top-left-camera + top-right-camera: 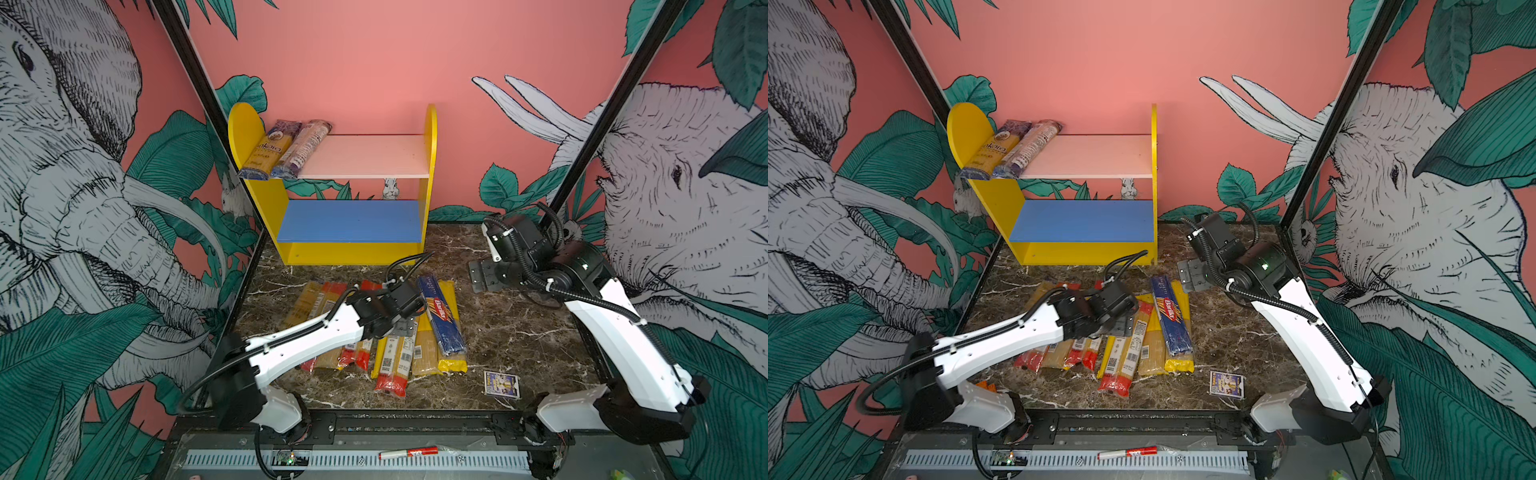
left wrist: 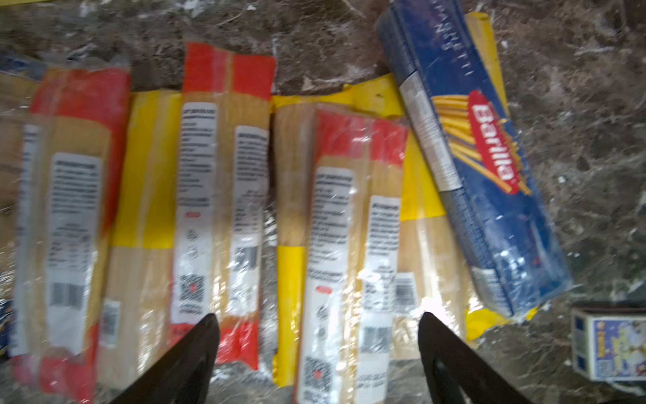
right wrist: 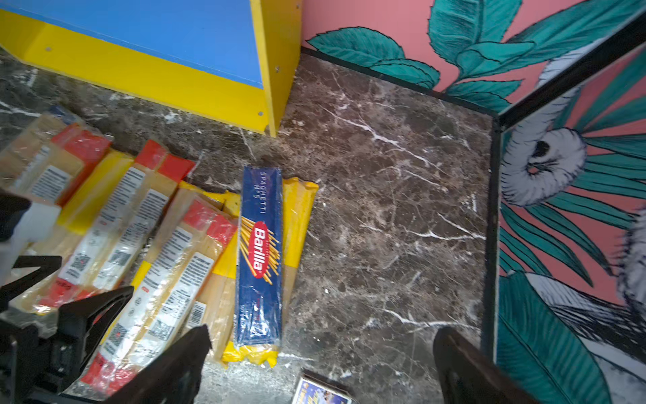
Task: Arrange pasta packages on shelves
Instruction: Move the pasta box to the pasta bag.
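Tight box tbh: mural walls point(image 1: 374, 62) on three sides w/ black frame posts point(image 1: 615, 104) at the back corners, so the dark marble worktop point(image 1: 519, 332) ended hard at each wall. Most open room was the bare stretch on the right, btwn the pasta pile point(image 1: 399, 357) and the right wall. Only a small card box point(image 1: 501, 384) sat there, near the front edge.

The yellow shelf unit point(image 1: 432, 166) stood at the back, left of centre, against the rear wall. Two packets lay at the left end of its pink upper board point(image 1: 365, 156): an Ankara packet point(image 1: 266, 151) by the side panel and a purple-ended packet point(image 1: 303, 149) just beside it, both poking over the front edge. The rest lay flat in front of the shelves, side by side and partly overlapping, w/ a blue Barilla packet point(image 1: 442, 316) on top of a yellow one at the right.

Left jaws were apart and empty over the pile's middle. In the left wrist view a red-ended packet point(image 2: 346, 245) lay btwn the tips, couldn't tell if touching. Right jaws were wide apart too, holding nothing, over bare marble right of the shelves, w/ the Barilla off to one side.
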